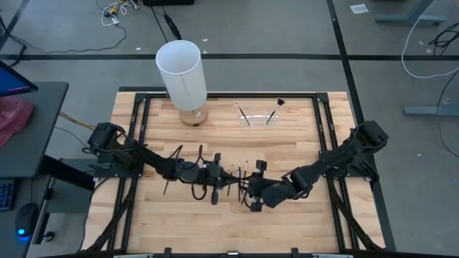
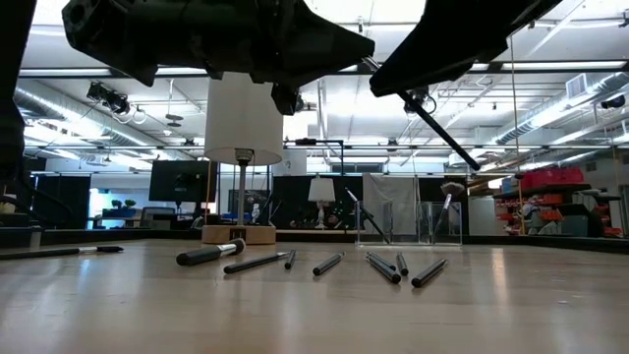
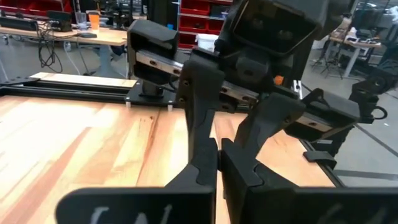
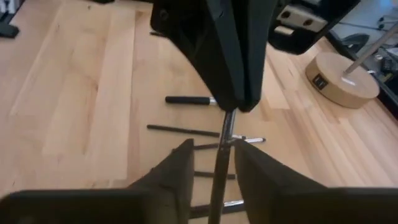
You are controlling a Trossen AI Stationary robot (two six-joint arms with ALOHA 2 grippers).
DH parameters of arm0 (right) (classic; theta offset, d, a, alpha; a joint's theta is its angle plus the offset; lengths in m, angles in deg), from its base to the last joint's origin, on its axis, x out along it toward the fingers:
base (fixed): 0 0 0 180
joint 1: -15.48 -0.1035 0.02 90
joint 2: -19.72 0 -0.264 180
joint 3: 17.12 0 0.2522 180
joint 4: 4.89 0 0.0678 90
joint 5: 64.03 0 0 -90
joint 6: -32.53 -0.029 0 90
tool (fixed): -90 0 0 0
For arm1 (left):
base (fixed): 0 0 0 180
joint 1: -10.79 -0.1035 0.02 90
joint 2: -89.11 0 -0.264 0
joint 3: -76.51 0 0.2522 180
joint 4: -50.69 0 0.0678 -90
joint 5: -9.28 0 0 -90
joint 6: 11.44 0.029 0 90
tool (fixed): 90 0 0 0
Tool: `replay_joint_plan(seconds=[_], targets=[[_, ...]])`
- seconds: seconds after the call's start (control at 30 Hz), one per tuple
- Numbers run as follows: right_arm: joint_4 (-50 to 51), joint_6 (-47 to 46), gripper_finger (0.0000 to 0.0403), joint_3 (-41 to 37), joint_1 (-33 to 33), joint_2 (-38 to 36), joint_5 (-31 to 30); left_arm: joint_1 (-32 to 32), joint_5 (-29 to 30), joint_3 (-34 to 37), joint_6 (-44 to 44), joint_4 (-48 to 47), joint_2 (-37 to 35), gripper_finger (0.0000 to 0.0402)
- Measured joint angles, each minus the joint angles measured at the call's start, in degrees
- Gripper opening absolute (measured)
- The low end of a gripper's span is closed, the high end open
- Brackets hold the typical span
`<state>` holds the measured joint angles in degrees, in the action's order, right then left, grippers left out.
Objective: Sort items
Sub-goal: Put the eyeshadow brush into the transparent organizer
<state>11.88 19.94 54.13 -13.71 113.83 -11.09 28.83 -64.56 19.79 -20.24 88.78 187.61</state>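
I'm mid-handover above the surface [image 1: 301, 222]: my right gripper [image 4: 214, 165] is closing its jaws on one stick [image 4: 221, 155], whose far end my left gripper [image 4: 239, 102] pinches. Next I judge one must release. About seven items [image 2: 324, 264] lie below; two stand in the clear holder [image 1: 257, 117].

A: Where are the makeup brushes [image 2: 324, 264]?
B: Thin dark sticks lie flat, scattered mid-table. One brush [image 4: 219, 163] hangs raised, tilted, its handle pointing toward five o'clock in low view.
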Motion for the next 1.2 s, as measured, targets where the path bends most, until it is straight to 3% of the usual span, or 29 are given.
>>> replay_joint_plan(seconds=[0.23, 0.37, 0.47, 0.63, 0.7, 0.83, 0.93, 1.07, 1.2], targets=[[-0.31, 0.01, 0.0013, 0.02, 0.00, 0.00, -0.37, 0.07, 0.66, 0.00, 0.38, -0.15, 0.00, 0.0014], [0.12, -1.61, 0.0020, -0.06, 0.04, 0.00, -0.51, 0.07, 0.70, 0.00, 3.73, -0.30, -0.22, 0.0039], [-0.60, -1.97, 0.0014, -2.51, 0.32, -0.02, -4.04, 0.11, 1.31, 0.02, 6.07, -2.13, -2.64, 0.0077], [-10.54, -3.27, 0.0010, -10.79, 3.14, -1.18, -7.40, 0.13, 6.63, 0.06, 7.41, -18.42, -9.34, 0.0137], [-18.21, -1.43, 0.0012, -14.55, 5.66, -2.30, -7.32, 0.14, 9.33, 0.78, 5.63, -22.41, -10.91, 0.0153], [-29.35, 6.64, 0.0012, -18.29, 13.19, -6.09, -7.58, 0.17, 12.15, 5.67, 3.90, -20.70, -11.30, 0.0168], [-30.45, 12.13, 0.0011, -17.32, 20.28, -8.34, -6.84, 0.06, 12.41, 10.23, 0.12, -16.89, -11.19, 0.0169], [-30.84, 20.35, 0.0011, -15.06, 30.60, -9.18, -1.18, 0.76, 13.94, 15.26, -4.24, -10.90, -11.17, 0.0169], [-30.40, 20.65, 0.0011, -14.97, 41.49, -9.03, 5.78, 2.37, 15.71, 17.84, -5.59, -6.80, -11.17, 0.0169]])
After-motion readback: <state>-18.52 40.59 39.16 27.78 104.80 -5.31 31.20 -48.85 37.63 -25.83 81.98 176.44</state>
